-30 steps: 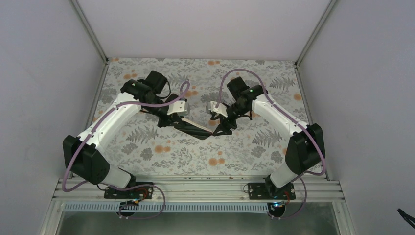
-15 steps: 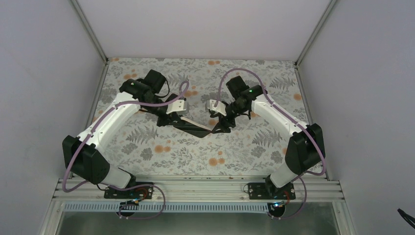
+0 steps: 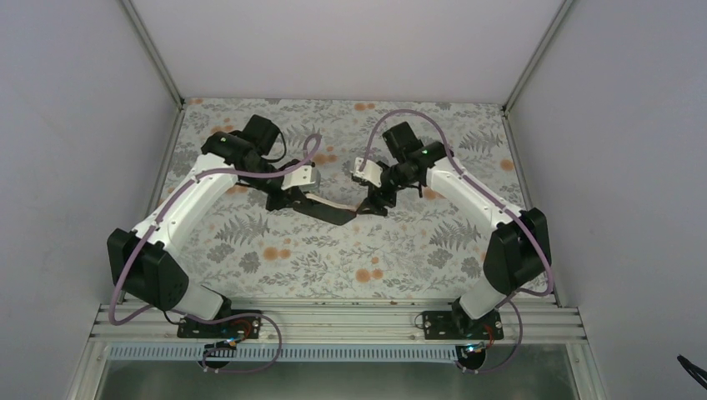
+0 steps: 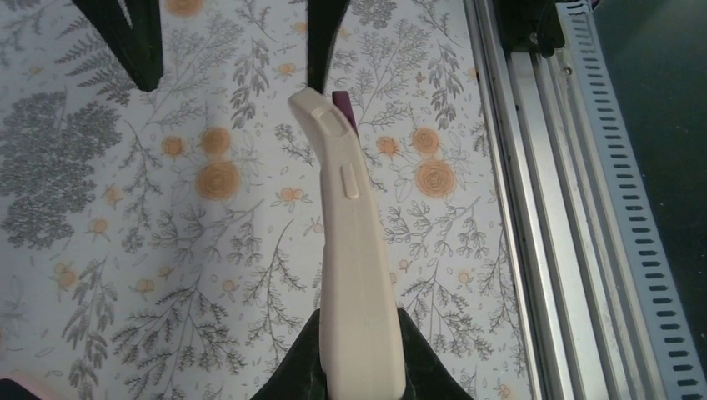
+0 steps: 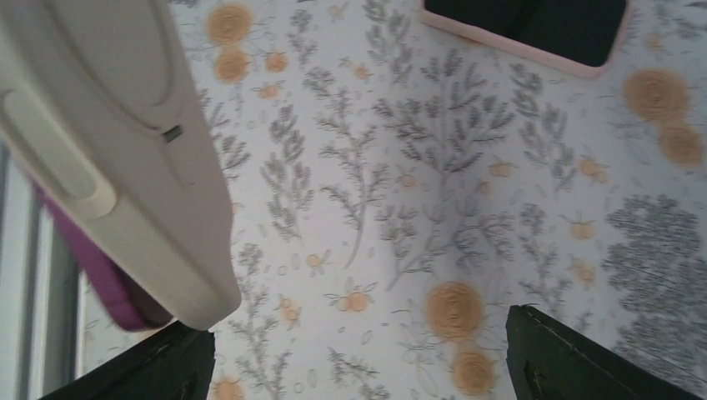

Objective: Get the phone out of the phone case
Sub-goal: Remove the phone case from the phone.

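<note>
My left gripper is shut on one end of the pale pink phone case, held above the table and slanting toward the right arm. The dark phone shows in it from above. In the left wrist view the case runs edge-on away from my fingers, with a dark purple edge behind its far end. My right gripper is open at that far end. In the right wrist view the case lies over the left finger, and the gap between the jaws is empty.
A second black phone in a pink shell lies flat on the floral tablecloth, far from the right gripper. The metal rail of the table's near edge runs along the right of the left wrist view.
Both grippers and the held case have moved a little toward the back of the table. The right gripper has stayed open at the case's free end.
</note>
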`<state>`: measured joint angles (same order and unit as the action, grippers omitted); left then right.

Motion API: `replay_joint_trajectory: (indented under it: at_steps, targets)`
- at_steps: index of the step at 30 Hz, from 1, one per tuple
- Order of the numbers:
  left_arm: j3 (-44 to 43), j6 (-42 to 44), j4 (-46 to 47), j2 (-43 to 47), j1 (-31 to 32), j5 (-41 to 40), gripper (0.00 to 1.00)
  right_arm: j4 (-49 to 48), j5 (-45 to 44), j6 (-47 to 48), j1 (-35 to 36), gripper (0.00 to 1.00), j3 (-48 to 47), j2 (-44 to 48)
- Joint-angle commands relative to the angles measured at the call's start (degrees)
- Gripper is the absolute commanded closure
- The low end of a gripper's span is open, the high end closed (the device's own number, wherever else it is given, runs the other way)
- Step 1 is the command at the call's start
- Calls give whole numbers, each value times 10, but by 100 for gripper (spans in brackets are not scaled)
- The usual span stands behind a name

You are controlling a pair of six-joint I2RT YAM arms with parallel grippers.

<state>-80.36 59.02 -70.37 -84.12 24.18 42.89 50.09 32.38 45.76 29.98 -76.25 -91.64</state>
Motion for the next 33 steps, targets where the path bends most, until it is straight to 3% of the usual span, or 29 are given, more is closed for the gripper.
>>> replay_joint_trajectory:
  at_steps: [1,7,13,17,21,27,33]
  targets:
    - [-17,39,-52,6,20,115,98,-142,-54,-62,0,14,-74,-41]
    - [-22,17,-21,19,19,117,98,-121,8,-54,3,14,-124,-83]
    - [-3,-115,154,48,15,69,98,-51,149,-5,23,12,-152,-87]
    - [-21,-185,258,51,9,13,98,50,197,37,69,13,-212,-129]
    - [-21,-253,375,59,5,-55,98,49,266,36,86,13,-220,-141]
    - [57,-313,622,103,-16,-162,98,199,419,152,87,16,-315,-201]
    - [71,-328,714,89,-42,-207,98,236,478,157,106,27,-330,-221]
